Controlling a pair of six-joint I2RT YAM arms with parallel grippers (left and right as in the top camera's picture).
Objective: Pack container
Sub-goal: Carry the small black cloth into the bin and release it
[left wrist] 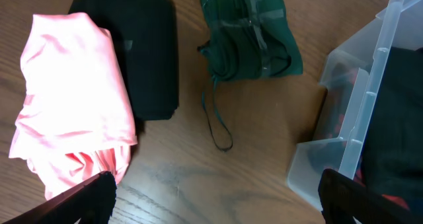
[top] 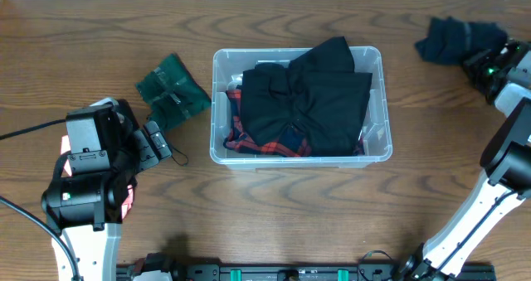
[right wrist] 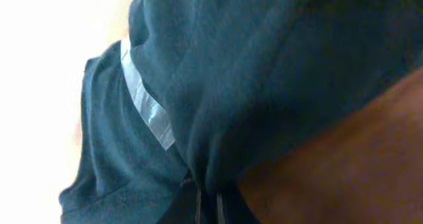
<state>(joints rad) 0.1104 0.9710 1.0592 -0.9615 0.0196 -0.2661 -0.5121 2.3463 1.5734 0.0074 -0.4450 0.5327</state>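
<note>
The clear plastic container (top: 290, 160) stands mid-table, filled with black clothes (top: 307, 99) over a red plaid piece (top: 236, 136). Its corner shows in the left wrist view (left wrist: 370, 98). My left gripper (left wrist: 211, 204) is open and empty, high over bare wood left of the container. My right gripper (right wrist: 206, 204) is at the far right back of the table (top: 481, 64). It is shut on a fold of a dark blue garment (right wrist: 264, 72) with a grey stripe, which also shows in the overhead view (top: 452, 39).
A green garment (top: 170, 90) with a loose cord (left wrist: 215, 121) lies left of the container. A pink garment (left wrist: 73, 98) and a folded black one (left wrist: 149, 52) lie by my left arm.
</note>
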